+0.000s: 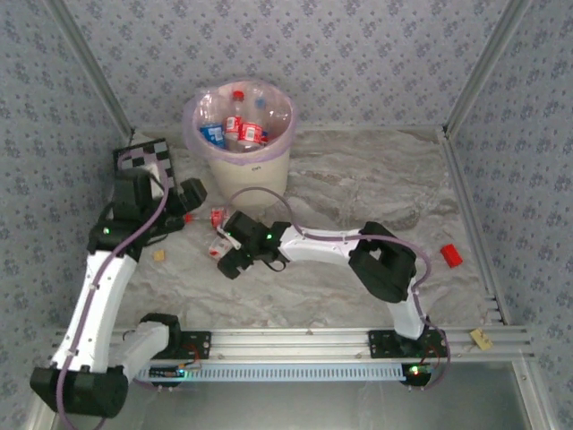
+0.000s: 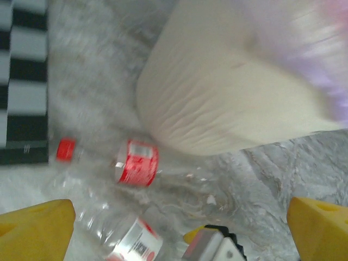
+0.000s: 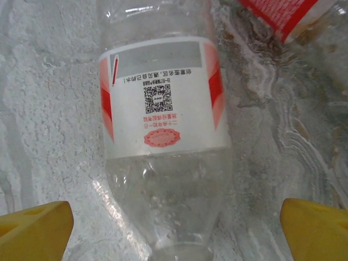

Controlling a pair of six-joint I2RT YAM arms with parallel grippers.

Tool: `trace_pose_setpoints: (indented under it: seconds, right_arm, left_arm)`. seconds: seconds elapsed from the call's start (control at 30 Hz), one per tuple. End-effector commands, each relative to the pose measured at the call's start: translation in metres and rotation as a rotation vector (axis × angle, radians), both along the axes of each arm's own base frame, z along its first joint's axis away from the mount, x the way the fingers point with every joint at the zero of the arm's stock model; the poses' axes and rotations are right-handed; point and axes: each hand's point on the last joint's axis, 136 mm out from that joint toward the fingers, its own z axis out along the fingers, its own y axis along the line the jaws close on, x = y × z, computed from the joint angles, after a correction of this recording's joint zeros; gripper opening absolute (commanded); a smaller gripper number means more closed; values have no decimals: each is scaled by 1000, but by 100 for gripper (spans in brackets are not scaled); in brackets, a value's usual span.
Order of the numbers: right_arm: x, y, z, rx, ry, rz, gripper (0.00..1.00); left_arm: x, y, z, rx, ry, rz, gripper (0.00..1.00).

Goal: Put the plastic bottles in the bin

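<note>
The right gripper (image 3: 176, 225) hangs wide open and empty over a red-labelled bottle (image 3: 163, 98) lying on the counter (image 3: 43, 109). The left gripper (image 2: 179, 223), equally open and empty, faces a second bottle (image 2: 136, 163) beside the bin (image 2: 217, 103).

In the right wrist view the near bottle (image 3: 163, 136) runs off the top and bottom edges, both ends out of frame. A 2nd bottle (image 3: 283, 16) shows just a label corner at the top right.

The left wrist view is blurred. The bin (image 2: 217, 103) is cut by the top and right edges, the checkerboard (image 2: 24, 81) by the left, a low bottle (image 2: 136, 244) by the bottom.

From above, the right arm (image 1: 313, 242) covers part of 1 table bottle (image 1: 218, 249), and a tan scrap (image 1: 159, 255) is too small to tell.
</note>
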Motion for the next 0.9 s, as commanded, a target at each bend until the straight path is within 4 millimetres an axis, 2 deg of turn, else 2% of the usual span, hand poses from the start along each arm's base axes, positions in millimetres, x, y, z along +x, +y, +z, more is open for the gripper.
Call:
trace_pose_setpoints:
  seconds: [0.0, 0.2, 0.33, 0.5, 0.7, 0.87]
  right_arm:
    - [-1, 7, -7, -18, 16, 16, 100]
    - [-2, 17, -20, -16, 46, 27, 95]
    - [-3, 18, -25, -23, 59, 31, 86]
    - [-1, 15, -20, -27, 47, 26, 72]
    - [-1, 9, -2, -15, 28, 17, 63]
    - [-4, -2, 30, 39, 4, 8, 56]
  left_arm:
    - [3, 4, 15, -153, -99, 88, 100]
    - [-3, 14, -9, -183, -62, 135, 100]
    - [-4, 16, -20, -194, -50, 146, 100]
    - [-3, 17, -25, -205, -49, 145, 100]
    - [-4, 18, -19, -199, -66, 143, 100]
    - [-4, 12, -7, -230, -89, 117, 100]
